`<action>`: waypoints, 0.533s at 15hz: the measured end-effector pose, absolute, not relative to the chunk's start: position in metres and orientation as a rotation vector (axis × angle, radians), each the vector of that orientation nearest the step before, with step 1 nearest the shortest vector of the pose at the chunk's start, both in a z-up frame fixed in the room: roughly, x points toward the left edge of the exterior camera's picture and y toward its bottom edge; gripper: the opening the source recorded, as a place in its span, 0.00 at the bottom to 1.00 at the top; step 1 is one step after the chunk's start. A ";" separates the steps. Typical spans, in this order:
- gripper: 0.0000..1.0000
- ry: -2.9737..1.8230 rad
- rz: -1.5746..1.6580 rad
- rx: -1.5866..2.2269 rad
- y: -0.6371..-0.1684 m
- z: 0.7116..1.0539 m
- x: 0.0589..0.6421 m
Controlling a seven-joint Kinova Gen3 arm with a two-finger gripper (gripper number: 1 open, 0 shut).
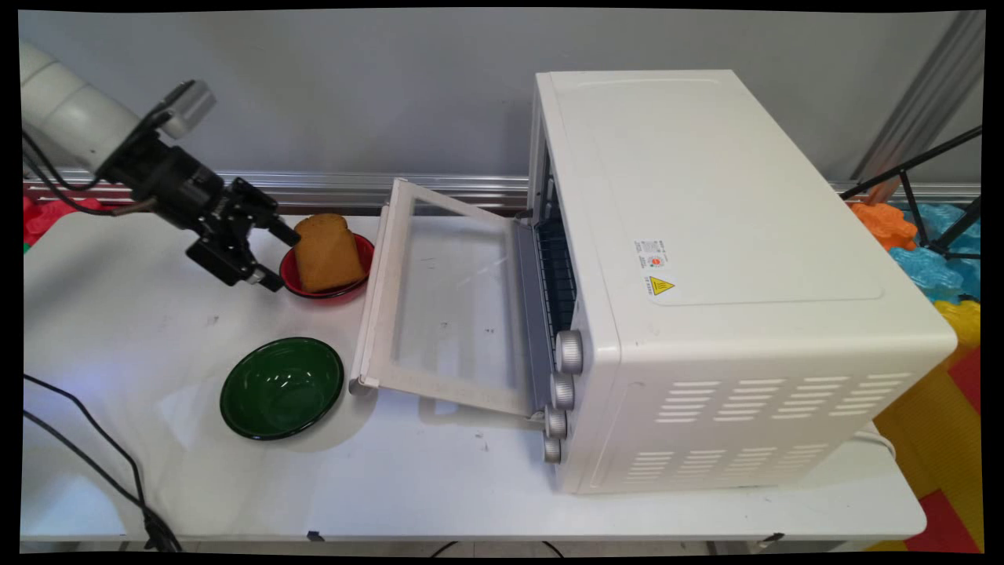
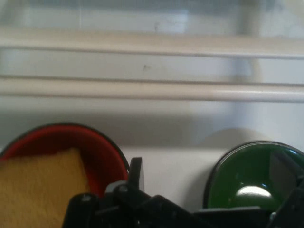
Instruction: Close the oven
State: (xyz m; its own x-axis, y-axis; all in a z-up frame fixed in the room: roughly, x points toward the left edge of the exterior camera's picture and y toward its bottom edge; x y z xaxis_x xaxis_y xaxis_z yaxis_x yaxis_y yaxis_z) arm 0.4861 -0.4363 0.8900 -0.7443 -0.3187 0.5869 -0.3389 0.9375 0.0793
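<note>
Bread: a brown loaf-shaped slice (image 1: 329,251) stands leaning in the red bowl (image 1: 292,275), at the table's far left-centre, just left of the open oven door (image 1: 439,302).
How the bread should handle: by its look, light, soft and easily dented; the crust is dry, so unlikely to slip. A gentle hold across its two broad faces seems the safest; a hard squeeze would probably crush it.
Gripper: the black gripper (image 1: 276,255) hangs just beside the red bowl's left rim, pointing toward the bread. Its two fingers stand apart with a clear gap between them and nothing is held. In the main view the upper fingertip lies close to the bread's left edge; whether it touches cannot be told.
Hand view: the bread (image 2: 40,185) and red bowl (image 2: 102,147) fill the lower left, the green bowl (image 2: 251,173) the lower right, with the oven door's handle bar (image 2: 152,90) running across above them.
Red bowl: small and shallow, it holds only the bread, which rises well above its rim.
Green bowl: a dark green glossy bowl (image 1: 282,387) sits nearer the table's near side, below the red bowl and apart from it; nothing is seen inside.
Oven: a white toaster oven (image 1: 729,275) takes up the table's right half, its glass door dropped open toward the bowls. A wire rack (image 1: 555,271) shows inside; nothing is visible on it, though most of the cavity is hidden.
Knobs: four silver knobs (image 1: 558,392) run down the oven's front edge.
Table: white table (image 1: 118,314), with black cables (image 1: 86,439) trailing over its near left corner.
</note>
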 end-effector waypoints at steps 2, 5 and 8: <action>1.00 -2.469 0.057 0.433 -0.441 0.885 0.481; 0.00 -2.474 0.056 0.412 -0.444 0.880 0.476; 0.00 -2.483 0.047 0.395 -0.447 0.876 0.474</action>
State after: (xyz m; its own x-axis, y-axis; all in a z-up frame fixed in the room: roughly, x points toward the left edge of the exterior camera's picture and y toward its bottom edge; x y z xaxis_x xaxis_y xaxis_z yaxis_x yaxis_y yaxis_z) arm 0.4737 -0.4466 0.8756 -0.7654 -0.2695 0.5844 -0.2915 0.9548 0.0585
